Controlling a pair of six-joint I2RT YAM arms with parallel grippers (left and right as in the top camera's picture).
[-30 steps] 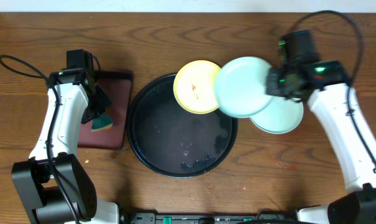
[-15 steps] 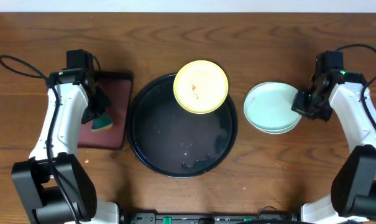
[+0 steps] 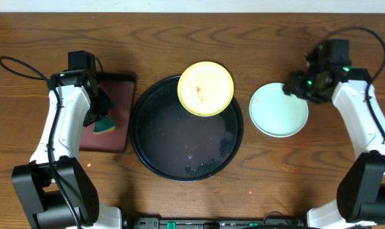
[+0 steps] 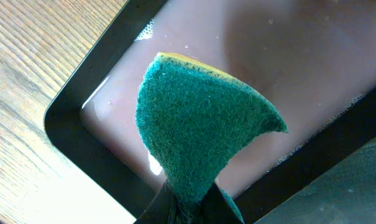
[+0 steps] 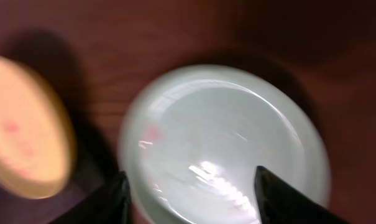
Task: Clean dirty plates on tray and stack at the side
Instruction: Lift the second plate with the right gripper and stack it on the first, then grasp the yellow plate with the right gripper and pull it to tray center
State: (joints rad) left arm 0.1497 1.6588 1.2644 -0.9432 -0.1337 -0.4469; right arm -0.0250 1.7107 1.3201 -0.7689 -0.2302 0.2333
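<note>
A pale yellow plate (image 3: 205,88) with a red smear rests tilted on the far rim of the round black tray (image 3: 147,149); it also shows in the right wrist view (image 5: 26,146). A pale blue-green plate (image 3: 279,111) lies flat on the table to the right of the tray, and fills the right wrist view (image 5: 228,140). My right gripper (image 3: 294,87) hovers over that plate's far right edge, open (image 5: 191,199), with nothing between its fingers (image 5: 110,200). My left gripper (image 3: 100,114) is shut on a green sponge (image 3: 105,126) (image 4: 200,124), held above the maroon tray (image 3: 109,95).
The maroon rectangular tray (image 4: 281,68) sits left of the black tray and holds cloudy water. Soapy residue (image 3: 202,166) lies on the black tray's near floor. Both arms' cables loop at the table's far corners. Bare wood surrounds the trays.
My right gripper carried the pale blue-green plate off to the right, set it on the plate lying there, opened and drew back up. The left arm has not moved.
</note>
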